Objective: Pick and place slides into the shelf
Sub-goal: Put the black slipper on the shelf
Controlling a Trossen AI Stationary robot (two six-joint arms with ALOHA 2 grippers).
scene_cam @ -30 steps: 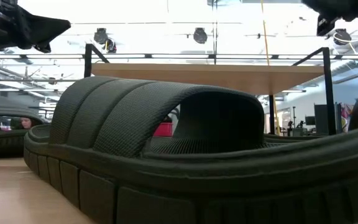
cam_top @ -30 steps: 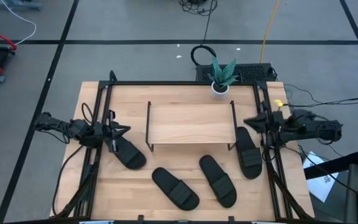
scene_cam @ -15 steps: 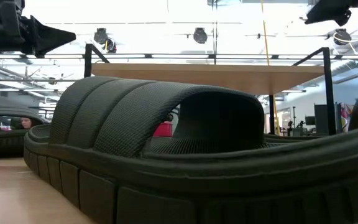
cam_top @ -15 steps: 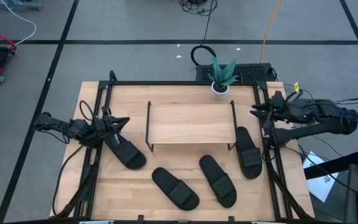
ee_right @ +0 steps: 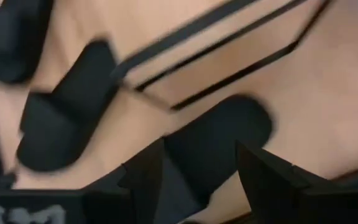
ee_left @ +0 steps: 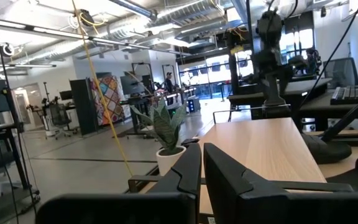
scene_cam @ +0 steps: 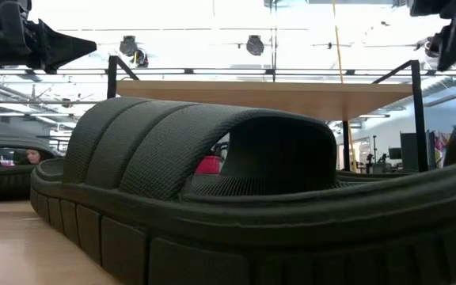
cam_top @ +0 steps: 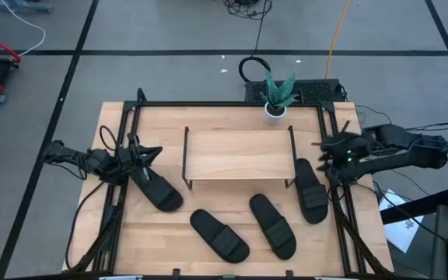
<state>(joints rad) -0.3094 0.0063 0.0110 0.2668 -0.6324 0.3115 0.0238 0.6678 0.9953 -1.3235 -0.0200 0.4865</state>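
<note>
All four slides are lying flat on the wooden table, none of them in the shelf yet. The shelf sits mid-table, with its long side running left-right in the high view.

The left slide lies on a diagonal, one end up by the left gripper and the other end pointing toward the table's front-right. The two front slides, one at front-center and one just right of it, run on a similar diagonal, roughly parallel to each other. The right slide is nearly straight front-to-back, just beside the shelf's right wire frame.

The left gripper sits at the left edge of the table above the end of the left slide, and its fingers are pressed together on nothing in its wrist cam. The right gripper is over the table's right rail near the back end of the right slide, with its fingers spread apart and empty, looking down on that slide.

The overhead shot gives the whole layout. The low cam is basically filled by one slide up close, where the ribbed strap arches over the sole, something the top view doesn't show, and the shelf board shows behind it. The left wrist cam catches the little potted plant from the side, at the back edge of the table.
</note>
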